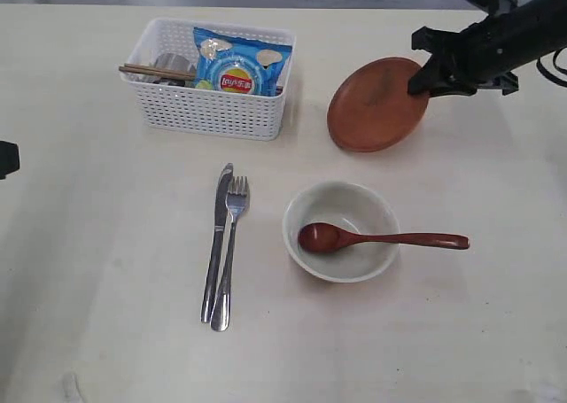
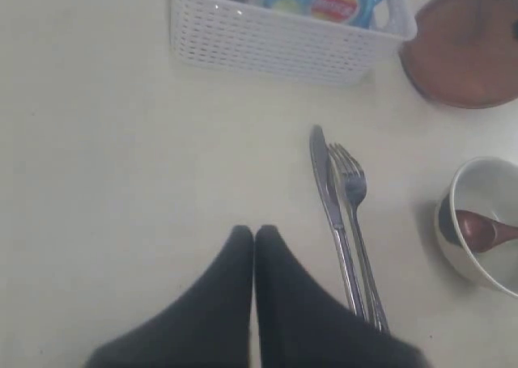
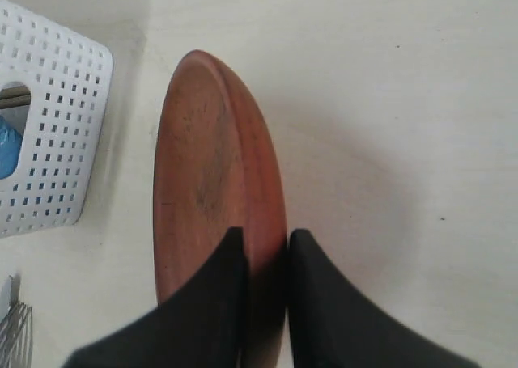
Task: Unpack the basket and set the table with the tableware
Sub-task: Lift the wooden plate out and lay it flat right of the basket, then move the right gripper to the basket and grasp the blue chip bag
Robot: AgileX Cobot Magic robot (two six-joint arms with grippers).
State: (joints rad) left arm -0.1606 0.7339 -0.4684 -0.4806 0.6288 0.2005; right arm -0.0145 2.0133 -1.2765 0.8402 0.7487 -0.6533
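One stiff, likely slippery plate (image 3: 210, 166) I pinch by its rim with the right tool (image 3: 263, 238); left tool (image 2: 253, 232) closed, empty.

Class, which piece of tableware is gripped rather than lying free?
The brown plate, pinched at its rim by the right gripper; knife, fork, bowl and spoon lie ungripped.

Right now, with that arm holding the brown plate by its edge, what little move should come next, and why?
Probably lower the plate until it lies flat on the table, ready to let go. The right claw is pinching the plate's rim, and the plate hangs tilted beside the basket, not yet set down like the bowl.
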